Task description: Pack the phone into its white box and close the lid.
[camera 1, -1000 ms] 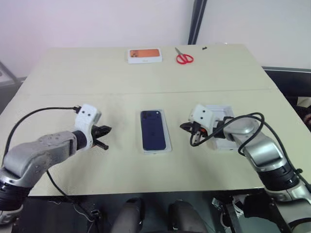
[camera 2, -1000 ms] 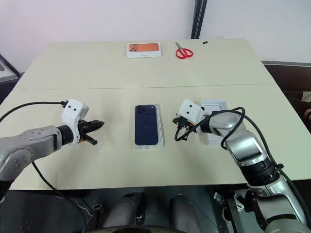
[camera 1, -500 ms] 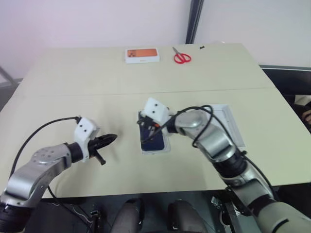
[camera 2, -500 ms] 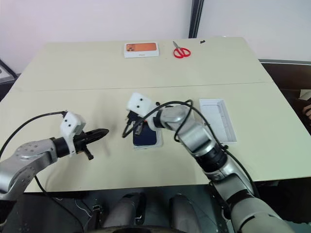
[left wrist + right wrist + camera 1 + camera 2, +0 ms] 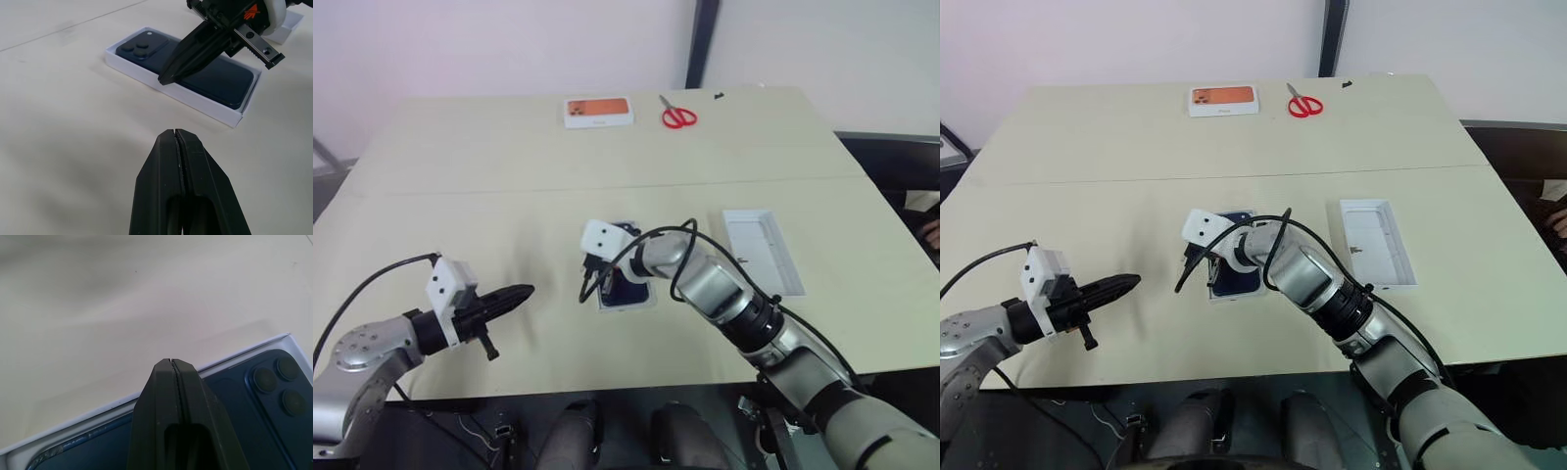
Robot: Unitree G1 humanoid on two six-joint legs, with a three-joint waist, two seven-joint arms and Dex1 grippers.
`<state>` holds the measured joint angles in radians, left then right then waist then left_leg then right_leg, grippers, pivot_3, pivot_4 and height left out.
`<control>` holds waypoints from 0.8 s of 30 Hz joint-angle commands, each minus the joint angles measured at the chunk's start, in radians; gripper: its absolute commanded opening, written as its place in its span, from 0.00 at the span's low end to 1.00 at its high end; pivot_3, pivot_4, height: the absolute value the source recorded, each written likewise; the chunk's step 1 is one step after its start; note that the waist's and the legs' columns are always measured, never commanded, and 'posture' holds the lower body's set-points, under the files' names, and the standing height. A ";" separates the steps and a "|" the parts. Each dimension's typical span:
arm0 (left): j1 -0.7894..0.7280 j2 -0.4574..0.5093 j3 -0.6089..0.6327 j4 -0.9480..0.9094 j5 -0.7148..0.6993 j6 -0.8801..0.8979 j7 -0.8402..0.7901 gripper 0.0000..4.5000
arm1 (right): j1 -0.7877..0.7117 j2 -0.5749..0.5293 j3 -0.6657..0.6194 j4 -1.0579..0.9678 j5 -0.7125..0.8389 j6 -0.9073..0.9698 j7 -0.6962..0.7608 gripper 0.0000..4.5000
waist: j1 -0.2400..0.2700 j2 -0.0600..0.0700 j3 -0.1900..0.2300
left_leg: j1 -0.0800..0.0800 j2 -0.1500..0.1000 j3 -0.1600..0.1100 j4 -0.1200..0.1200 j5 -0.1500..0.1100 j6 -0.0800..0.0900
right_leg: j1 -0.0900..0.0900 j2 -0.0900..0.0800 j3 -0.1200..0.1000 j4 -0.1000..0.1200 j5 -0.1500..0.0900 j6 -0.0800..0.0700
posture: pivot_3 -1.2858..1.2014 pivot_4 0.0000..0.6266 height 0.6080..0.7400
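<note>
The right tool (image 5: 168, 73) is clenched on nothing, its closed tips poised over the near-left rim of the white box (image 5: 195, 100). That pose suits nudging or pressing the phone (image 5: 625, 289) flat into the tray rather than gripping it. The phone lies back-up inside the box at the centre of the left eye view, its camera cluster toward the far end. The left tool (image 5: 514, 296), likewise clenched and empty, hangs over bare desk (image 5: 509, 176) in the lower left, well apart from the box and out of the other arm's way. The lid (image 5: 762, 251) lies inside-up at centre right, so closing is not yet done. A small orange-pictured box (image 5: 598, 111) and red scissors (image 5: 679, 116) sit at the upper centre.
</note>
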<state>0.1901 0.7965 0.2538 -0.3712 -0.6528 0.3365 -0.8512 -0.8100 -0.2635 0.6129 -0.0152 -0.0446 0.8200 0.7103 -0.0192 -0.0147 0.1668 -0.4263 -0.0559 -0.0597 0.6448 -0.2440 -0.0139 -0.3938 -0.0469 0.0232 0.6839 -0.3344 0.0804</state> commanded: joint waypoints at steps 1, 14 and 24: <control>-0.004 -0.009 0.030 -0.044 -0.002 -0.003 -0.008 0.01 | 0.004 -0.016 -0.025 -0.034 -0.005 -0.003 0.009 0.00 | 0.002 0.000 0.000 | 0.000 0.000 0.000 0.000 0.000 0.000 | 0.000 0.000 0.000 0.000 0.000 0.000 | 0.52 0.24 1.00; -0.176 -0.064 -0.103 -0.077 0.067 0.288 0.256 0.01 | 0.099 -0.147 -0.331 -0.240 0.157 0.031 0.053 0.00 | 0.008 -0.001 0.000 | 0.000 0.000 0.000 0.001 -0.001 0.001 | 0.004 0.000 0.000 0.000 0.000 0.000 | 0.52 0.24 1.00; -0.482 -0.174 -0.319 -0.053 0.050 0.680 0.403 0.01 | 0.173 -0.334 -0.222 -0.231 0.047 -0.029 0.059 0.00 | 0.001 -0.001 0.000 | 0.000 0.000 0.000 0.001 0.000 0.001 | 0.002 0.001 0.001 0.003 0.000 0.000 | 0.52 0.24 1.00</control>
<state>-0.2605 0.6300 -0.0380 -0.4274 -0.6099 0.9569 -0.4703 -0.6301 -0.5975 0.3706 -0.2281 0.0228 0.8188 0.7740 -0.0178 -0.0154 0.1665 -0.4264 -0.0558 -0.0597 0.6462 -0.2444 -0.0129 -0.3918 -0.0454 0.0239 0.6863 -0.3343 0.0808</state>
